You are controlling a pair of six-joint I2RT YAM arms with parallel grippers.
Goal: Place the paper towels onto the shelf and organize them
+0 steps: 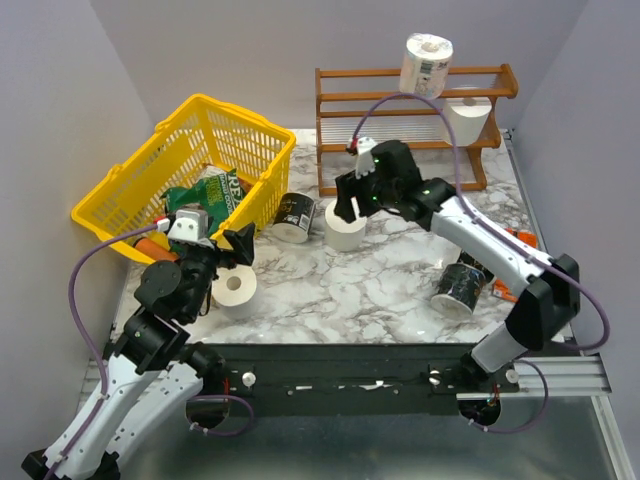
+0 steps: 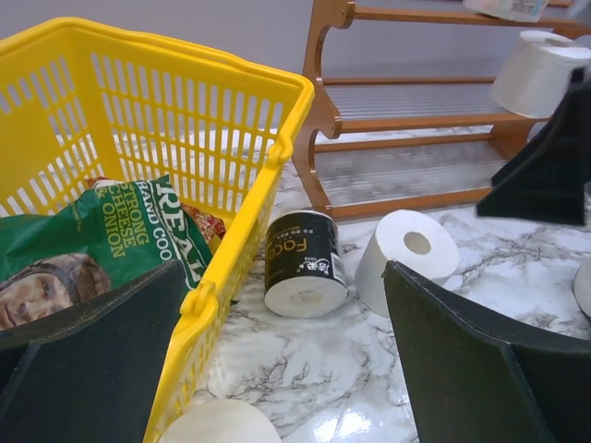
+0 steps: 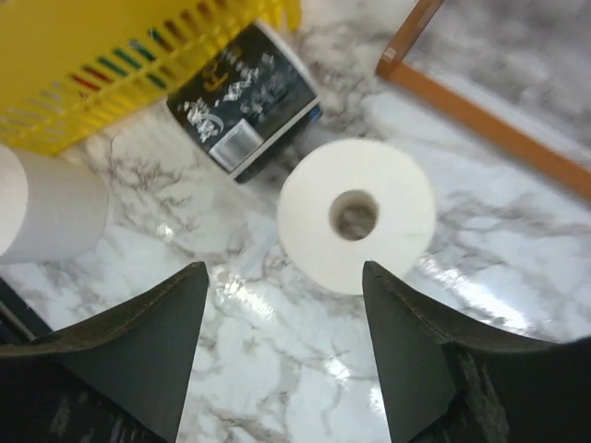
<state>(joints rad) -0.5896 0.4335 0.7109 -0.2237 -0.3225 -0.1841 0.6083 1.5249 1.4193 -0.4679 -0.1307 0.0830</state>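
Marble tabletop point(image 1: 380, 290): right claw point(image 3: 282, 272) spread wide over one upright white roll point(image 3: 355, 214). Left claw point(image 2: 282, 272) wide too, second roll point(image 2: 217, 425) at its six o'clock. Two more, a wrapped roll point(image 1: 425, 62) and a bare roll point(image 1: 468, 115), sit on the shelf point(image 1: 350, 97) at one o'clock. Two black packs point(image 1: 295, 218) point(image 1: 460, 288), one yellow basket point(image 1: 230, 135).

Lab rig: grey-walled marble tabletop point(image 1: 380, 290)
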